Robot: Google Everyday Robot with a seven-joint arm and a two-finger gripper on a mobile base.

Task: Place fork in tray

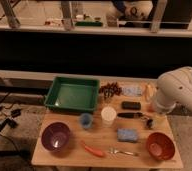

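Starting at the front edge of the worktop (69,160): the fork (122,151) is lying flat on the bare wood, a bit right of centre. An orange carrot-shaped thing (93,149) sits to its left and an orange-brown bowl (160,145) to its right, neither touching it. A blue sponge (127,134) is just behind the fork. Over at the front left there's a round purple bowl (55,137).

Middle row: a small blue cup (86,120), a white cup (108,115), then a dark-handled utensil (130,115) lying sideways, with a black block (131,105) just behind it. The gripper (151,120) hangs well up over the right side of the worktop, near the far end of that utensil. It's mostly tucked under the big white arm (179,90) coming in from the right. Its jaws are apart and the fork isn't in them; it's well clear of them.

At the back left is the green tray (72,95), well apart from the fork, with the cups in between. Right of the tray are a dark bunch of small round things (110,90) and a pale blue packet (133,91).
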